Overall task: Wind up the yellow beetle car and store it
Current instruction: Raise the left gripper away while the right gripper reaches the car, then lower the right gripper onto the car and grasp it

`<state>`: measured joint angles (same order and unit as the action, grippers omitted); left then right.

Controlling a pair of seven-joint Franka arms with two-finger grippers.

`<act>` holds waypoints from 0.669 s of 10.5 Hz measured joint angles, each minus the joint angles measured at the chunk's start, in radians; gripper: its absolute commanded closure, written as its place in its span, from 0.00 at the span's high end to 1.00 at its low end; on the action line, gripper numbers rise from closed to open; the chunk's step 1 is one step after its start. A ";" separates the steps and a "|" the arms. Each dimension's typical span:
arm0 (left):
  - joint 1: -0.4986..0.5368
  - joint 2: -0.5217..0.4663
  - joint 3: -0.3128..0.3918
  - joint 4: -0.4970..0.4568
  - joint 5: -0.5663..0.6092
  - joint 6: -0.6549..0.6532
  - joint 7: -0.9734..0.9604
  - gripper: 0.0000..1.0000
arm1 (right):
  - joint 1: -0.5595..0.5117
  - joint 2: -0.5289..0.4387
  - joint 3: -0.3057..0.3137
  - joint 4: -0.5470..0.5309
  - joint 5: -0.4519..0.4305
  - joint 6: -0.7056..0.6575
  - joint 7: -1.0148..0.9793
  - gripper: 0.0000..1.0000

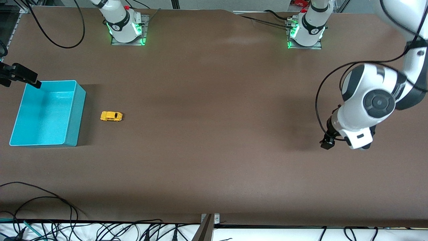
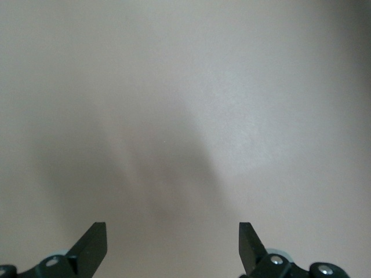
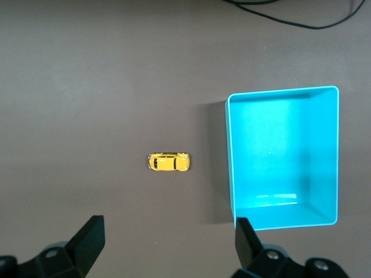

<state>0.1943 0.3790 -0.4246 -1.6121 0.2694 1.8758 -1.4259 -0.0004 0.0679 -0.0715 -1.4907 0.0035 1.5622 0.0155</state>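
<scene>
Left claw [image 2: 173, 246]: fingers apart, over bare bench [image 1: 214, 140]. Right claw [image 3: 169, 243]: fingers apart, above turquoise bin [image 1: 72, 115]. Yellow beetle car [image 1: 111, 116]: at bin's 3 o'clock, apart.

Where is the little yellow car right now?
The yellow beetle car sits on the brown table in the front view, right beside the turquoise bin, toward the right arm's end of the table, not in the bin.
</scene>
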 measured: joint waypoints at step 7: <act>0.006 -0.274 0.007 -0.001 -0.041 -0.264 0.585 1.00 | 0.057 0.182 0.031 -0.018 0.005 0.010 0.905 1.00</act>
<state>0.1998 0.1049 -0.4172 -1.6128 0.2284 1.6122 -0.8404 0.0566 0.2494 -0.0407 -1.5088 0.0087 1.5721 0.9205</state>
